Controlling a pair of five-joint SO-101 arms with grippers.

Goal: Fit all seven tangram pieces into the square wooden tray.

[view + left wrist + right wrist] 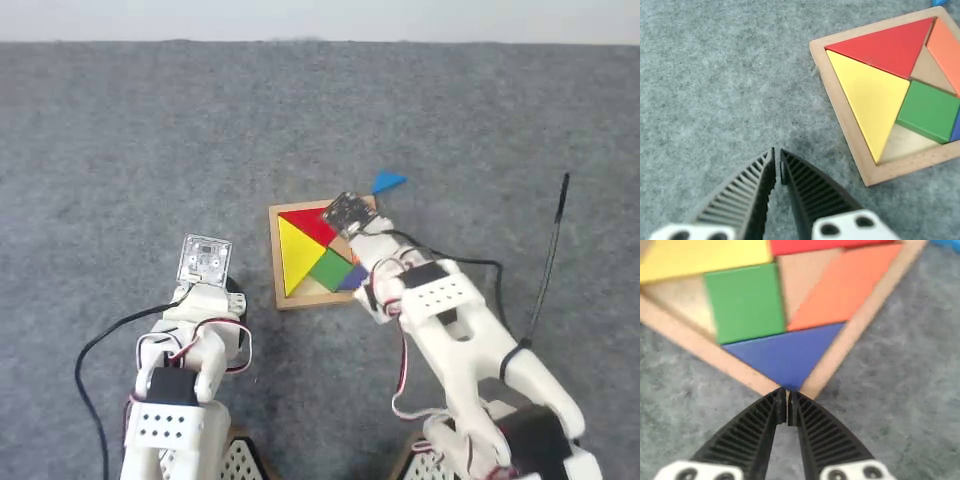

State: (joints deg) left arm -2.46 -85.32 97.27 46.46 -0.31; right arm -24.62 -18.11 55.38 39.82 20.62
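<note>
Wooden tray (847,117), five coloured pieces (870,95) inside

Grey felt-like cover on the table (120,130). Square wooden tray (275,260) sits flat near the middle. One small blue piece (388,182) lies loose on the cover just off the tray's far right corner. A black cable (88,352) trails on it at near left.

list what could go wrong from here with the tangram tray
The right gripper, shut, sits with its tips at the corner of the wooden tray by the dark blue triangle; a forward push could shove the tray or pop that piece. The light blue triangle lies outside, beyond the tray, so reaching it may drag the arm over seated pieces.
</note>
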